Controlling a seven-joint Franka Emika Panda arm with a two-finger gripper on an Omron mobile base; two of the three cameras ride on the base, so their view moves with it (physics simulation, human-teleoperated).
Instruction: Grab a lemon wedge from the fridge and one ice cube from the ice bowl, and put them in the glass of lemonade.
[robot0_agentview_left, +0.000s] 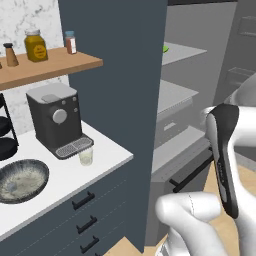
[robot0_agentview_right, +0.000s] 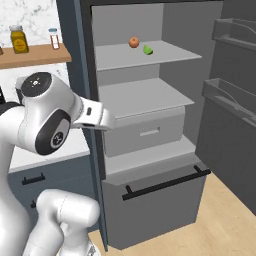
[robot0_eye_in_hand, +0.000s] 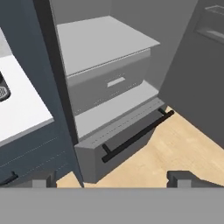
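Nearest to you, the two-finger gripper (robot0_eye_in_hand: 112, 178) is released, its dark tips wide apart with nothing between them, and it looks down at the black bar handle (robot0_eye_in_hand: 136, 135) of the bottom drawer and the wooden floor. The tall dark grey fridge (robot0_agentview_right: 150, 145) stands open with its pale shelves bare on the lower levels. Higher and deeper, near the middle of the top shelf, the tiny yellow-green lemon wedge (robot0_agentview_right: 148, 50) lies just beside the small round orange fruit (robot0_agentview_right: 133, 42), not touching it as far as I can see. On the white counter (robot0_agentview_left: 107, 150), the small clear glass of lemonade (robot0_agentview_left: 86, 156) stands near the front edge before the grey coffee machine (robot0_agentview_left: 57, 120), and the speckled grey ice bowl (robot0_agentview_left: 22, 180) is to its left. Be careful: the wedge is very small, so your fingers may push it backward or close on the orange fruit; the rising arm could also hit a shelf edge.
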